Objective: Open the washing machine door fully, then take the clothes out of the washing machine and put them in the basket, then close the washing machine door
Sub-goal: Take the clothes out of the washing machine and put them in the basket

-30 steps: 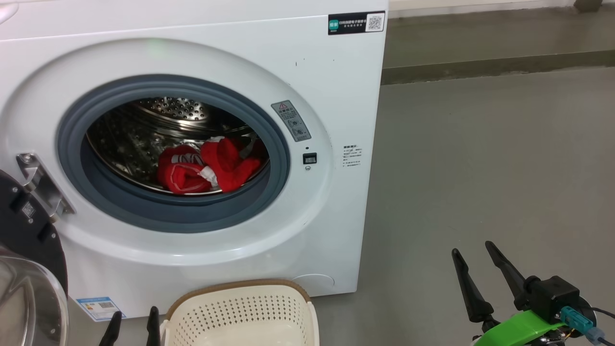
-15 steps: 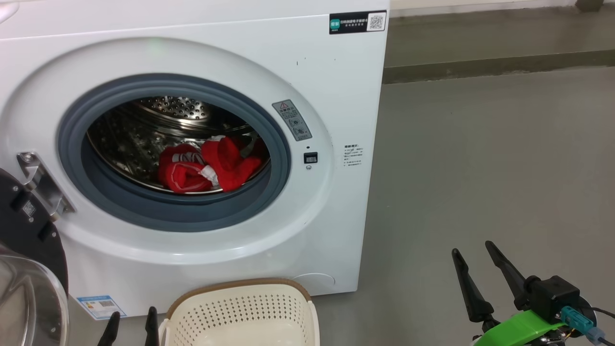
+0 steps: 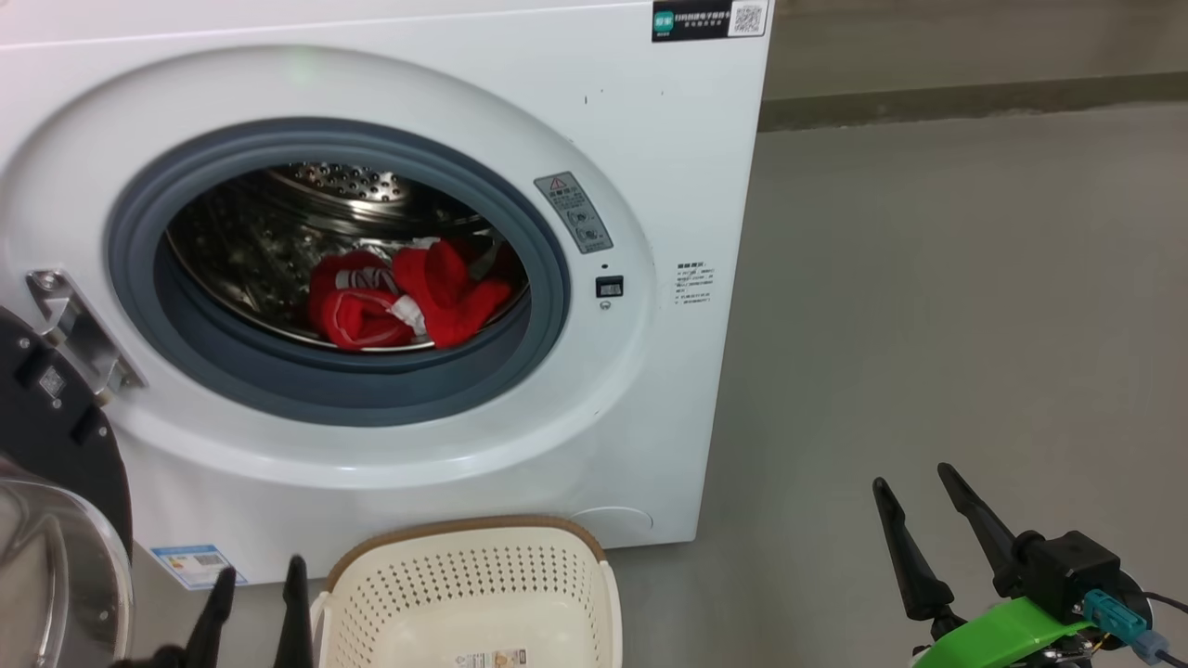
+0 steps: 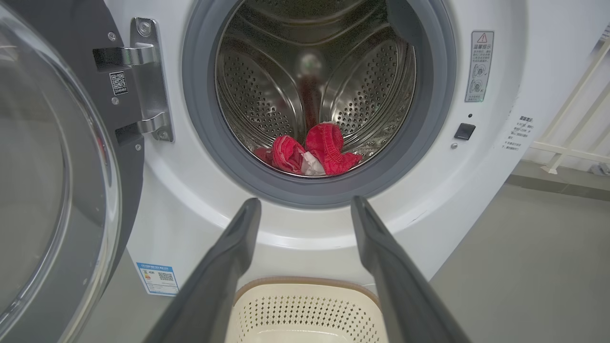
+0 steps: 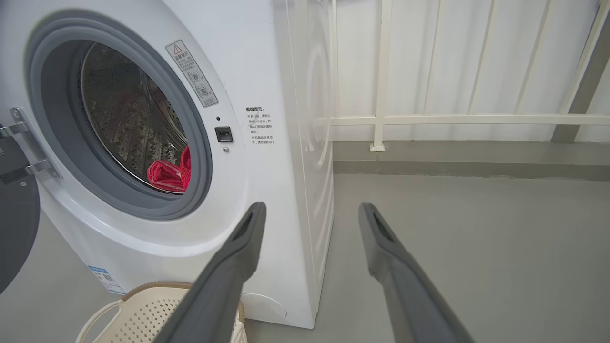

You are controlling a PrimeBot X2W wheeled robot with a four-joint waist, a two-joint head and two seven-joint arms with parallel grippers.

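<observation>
clothes [image 4: 310, 155] inside washing machine [image 4: 190, 228]; left tool [image 4: 306, 202] outside, apart

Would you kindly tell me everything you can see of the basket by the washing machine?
The basket is cream-white perforated plastic, a rounded rectangle with a brown woven-look rim and a side handle. It stands upright on the grey floor just before the washing machine, below its opening. Its visible inside is empty but for a paper label on the bottom.
</observation>
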